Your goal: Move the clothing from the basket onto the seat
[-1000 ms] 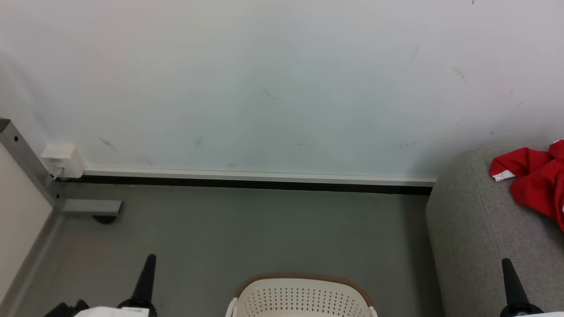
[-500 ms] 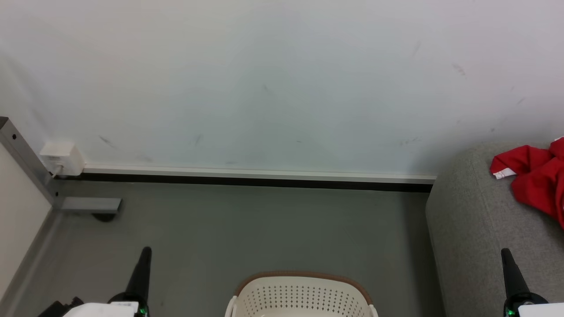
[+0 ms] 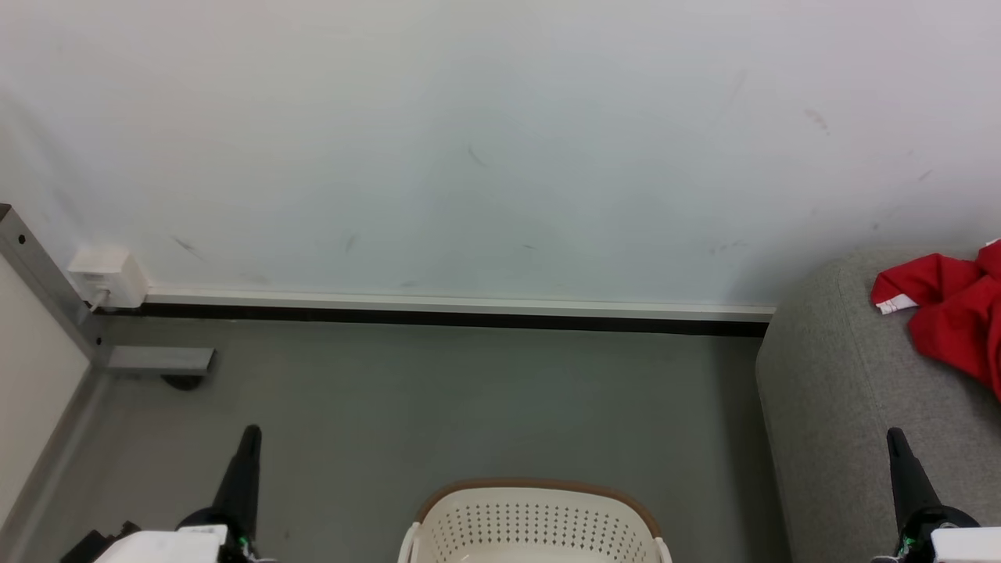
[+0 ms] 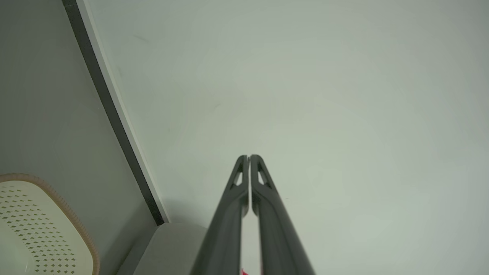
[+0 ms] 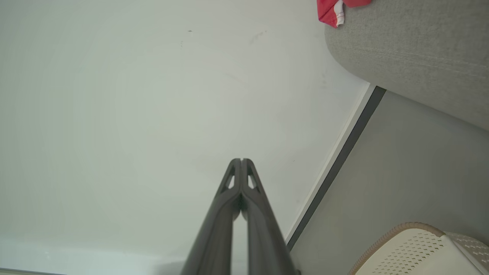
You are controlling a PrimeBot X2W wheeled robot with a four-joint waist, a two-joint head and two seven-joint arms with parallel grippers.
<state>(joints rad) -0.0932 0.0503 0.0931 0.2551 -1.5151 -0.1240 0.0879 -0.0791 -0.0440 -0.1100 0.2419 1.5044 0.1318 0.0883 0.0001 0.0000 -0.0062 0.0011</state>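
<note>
The cream-white perforated basket (image 3: 536, 520) with a brown rim stands on the floor at the bottom middle; its inside is cut off from view. Red clothing (image 3: 950, 313) with white trim lies on the grey seat (image 3: 844, 407) at the right. My left gripper (image 3: 249, 438) rises at the lower left, shut with nothing in it, left of the basket. Over the seat's edge at the lower right stands my right gripper (image 3: 894, 439), also shut and empty. In the wrist views the left gripper (image 4: 249, 157) and right gripper (image 5: 241, 160) have their tips together against the wall.
A white wall (image 3: 469, 141) with a dark skirting strip (image 3: 453, 319) runs across the back. A grey metal post and foot (image 3: 156, 361) and a white socket box (image 3: 109, 275) sit at the left. Grey floor (image 3: 438, 407) lies between wall and basket.
Both grippers have risen a little in the head view. The whole picture has shifted slightly, so the camera has moved; the clothing and basket stay put.
</note>
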